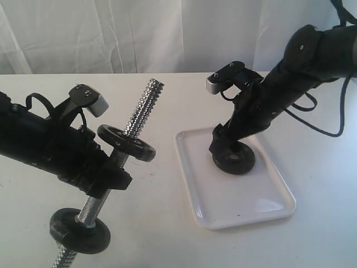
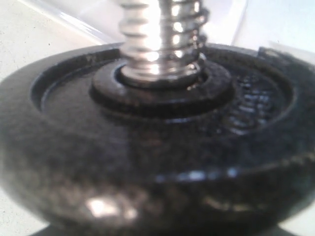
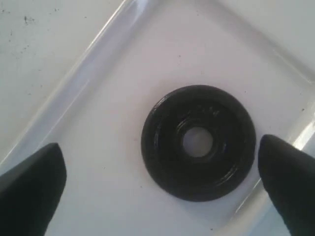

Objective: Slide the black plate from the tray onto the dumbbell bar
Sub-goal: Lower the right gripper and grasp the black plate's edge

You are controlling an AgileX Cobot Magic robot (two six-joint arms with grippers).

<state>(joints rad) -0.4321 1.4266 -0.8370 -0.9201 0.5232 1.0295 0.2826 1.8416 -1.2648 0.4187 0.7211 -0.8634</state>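
Observation:
The black plate [image 1: 235, 158] [image 3: 198, 142] lies flat inside the white tray [image 1: 245, 198] [image 3: 103, 59], near its far end. My right gripper [image 1: 223, 146] [image 3: 160, 191] hovers just over it, open, with one fingertip [image 3: 32, 184] well clear of the plate and the other [image 3: 288, 184] close beside its edge. My left gripper [image 1: 109, 177] is shut on the middle of the dumbbell bar [image 1: 142, 109], which it holds tilted above the table. In the left wrist view the threaded bar [image 2: 162, 39] rises through a disc that hides the fingers.
Two shinier dark discs sit on the bar, one above the left gripper [image 1: 126, 143] [image 2: 157, 162] and one below it [image 1: 80, 230]. A white curtain hangs behind the white table [image 1: 167, 223]. The right arm's cable [image 1: 329, 111] loops over the table's far right.

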